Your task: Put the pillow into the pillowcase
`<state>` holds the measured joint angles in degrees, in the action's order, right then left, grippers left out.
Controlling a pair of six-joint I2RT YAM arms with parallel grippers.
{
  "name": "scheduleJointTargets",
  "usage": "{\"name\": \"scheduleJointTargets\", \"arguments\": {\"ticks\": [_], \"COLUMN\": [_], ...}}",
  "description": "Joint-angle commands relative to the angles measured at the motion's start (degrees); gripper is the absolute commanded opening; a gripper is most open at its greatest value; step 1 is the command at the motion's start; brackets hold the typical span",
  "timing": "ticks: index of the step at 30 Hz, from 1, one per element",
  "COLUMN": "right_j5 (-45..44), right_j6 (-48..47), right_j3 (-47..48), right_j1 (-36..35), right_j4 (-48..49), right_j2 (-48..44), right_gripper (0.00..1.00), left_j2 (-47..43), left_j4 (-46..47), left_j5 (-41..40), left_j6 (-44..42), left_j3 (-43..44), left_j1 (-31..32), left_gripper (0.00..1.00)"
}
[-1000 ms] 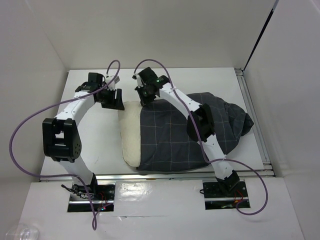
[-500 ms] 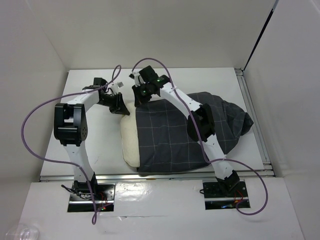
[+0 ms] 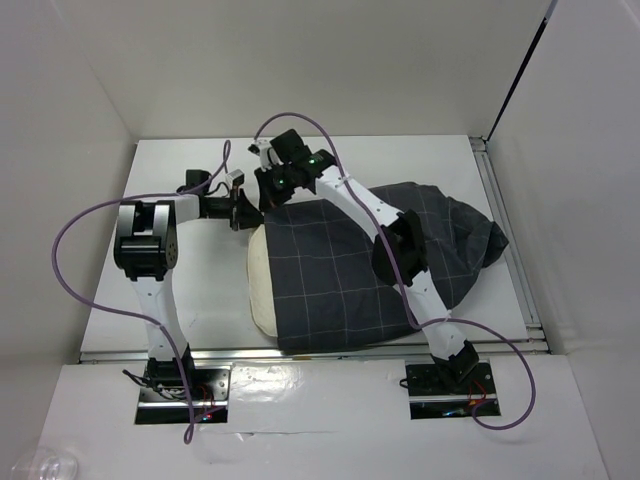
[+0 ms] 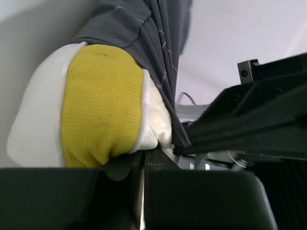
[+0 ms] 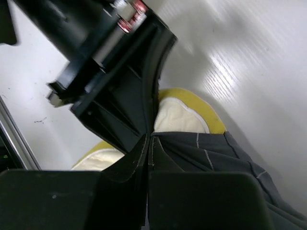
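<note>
The cream pillow (image 3: 261, 292) lies mid-table, most of it inside the dark grey gridded pillowcase (image 3: 340, 275); only its left strip shows. In the left wrist view the pillow's far corner (image 4: 36, 120) with its yellow mesh side band (image 4: 103, 105) sticks out of the pillowcase (image 4: 144, 33). My left gripper (image 3: 243, 211) is shut on that pillow corner, its tips (image 4: 144, 157) pinching the cream cloth. My right gripper (image 3: 268, 190) is shut on the pillowcase's open hem (image 5: 192, 143), right beside the left gripper (image 5: 120, 96). The pillow (image 5: 180, 117) shows just beyond the hem.
The white table (image 3: 180, 280) is walled in white on the left, back and right. A metal rail (image 3: 508, 240) runs along its right edge. The pillowcase's loose closed end is bunched at the right (image 3: 480, 240). Purple cables loop over both arms.
The left arm has swung right to the pillow's far left corner and shut on it. The right gripper has drawn the pillowcase hem a little left; less cream shows.
</note>
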<state>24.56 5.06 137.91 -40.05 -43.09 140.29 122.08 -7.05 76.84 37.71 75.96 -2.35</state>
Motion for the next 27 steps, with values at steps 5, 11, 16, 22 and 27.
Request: {"name": "scheduleJointTargets", "arguments": {"ticks": [5, 11, 16, 22, 27], "right_j5": [8.3, 9.0, 9.0, 6.7, 6.7], "right_j6": [1.6, 0.5, 1.0, -0.3, -0.3], "right_j3": [5.0, 3.9, 1.8, 1.9, 2.0], "right_j1": [-7.4, -8.6, -9.3, -9.9, -9.9], "right_j4": [13.3, 15.9, 18.1, 20.1, 22.3], "right_j2": [-3.9, -5.2, -6.5, -8.5, -9.1], "right_gripper": [0.00, 0.00, 0.00, 0.00, 0.00], "left_j2": [0.8, 1.9, 8.3, 10.1, 10.1], "left_j4": [6.0, 19.8, 74.7, 80.9, 83.0], "left_j5": [8.9, 9.4, 8.2, 7.7, 7.1], "left_j6": [5.9, 18.0, 60.7, 64.9, 66.2], "left_j3": [1.9, 0.8, -5.1, -5.1, -5.0], "left_j1": [5.9, 6.9, 6.9, 6.9, 8.1], "left_gripper": [0.00, 0.00, 0.00, 0.00, 0.00]}}
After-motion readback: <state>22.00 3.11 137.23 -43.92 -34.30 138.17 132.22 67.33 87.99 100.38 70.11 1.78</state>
